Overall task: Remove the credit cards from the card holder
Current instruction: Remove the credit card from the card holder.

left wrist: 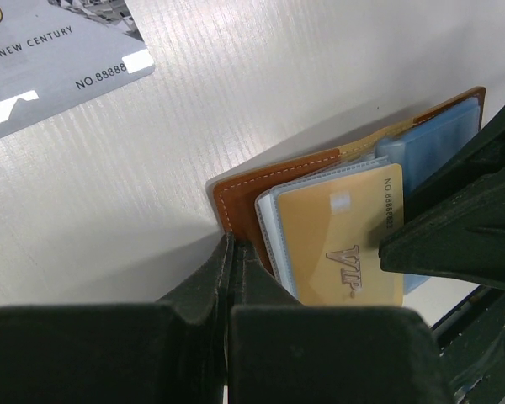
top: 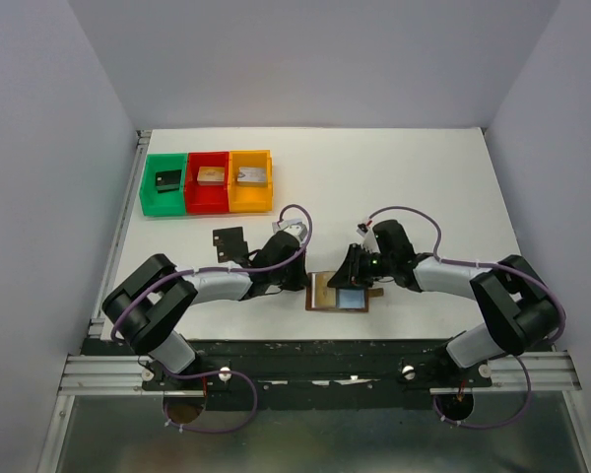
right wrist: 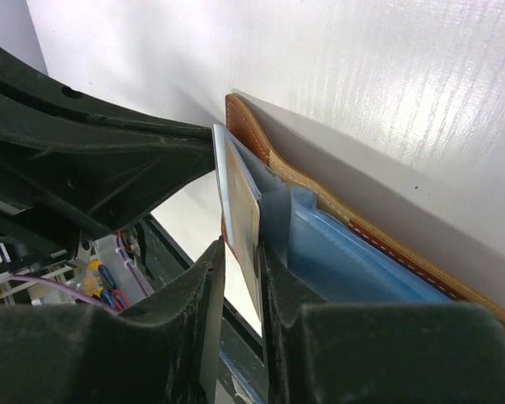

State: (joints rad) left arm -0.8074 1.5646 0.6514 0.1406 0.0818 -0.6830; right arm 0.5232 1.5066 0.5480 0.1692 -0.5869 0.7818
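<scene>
The brown leather card holder (top: 340,294) lies open at the table's near edge, blue-grey lining up. My left gripper (top: 308,283) is shut on its left leather edge (left wrist: 236,198), fingertips pinched together (left wrist: 230,246). A gold-tan VIP card (left wrist: 349,244) sticks out of a clear sleeve. My right gripper (top: 353,279) straddles this card's edge (right wrist: 240,210). Its jaws (right wrist: 240,252) stand narrowly open, the card against one finger with a gap on the other side. A grey printed card (left wrist: 50,50) lies loose on the table. A dark card (top: 229,239) lies behind the left arm.
Green (top: 164,183), red (top: 209,181) and orange (top: 251,179) bins stand at the back left, each holding a card. The table's near edge and the arm rail run just below the wallet. White walls enclose the table.
</scene>
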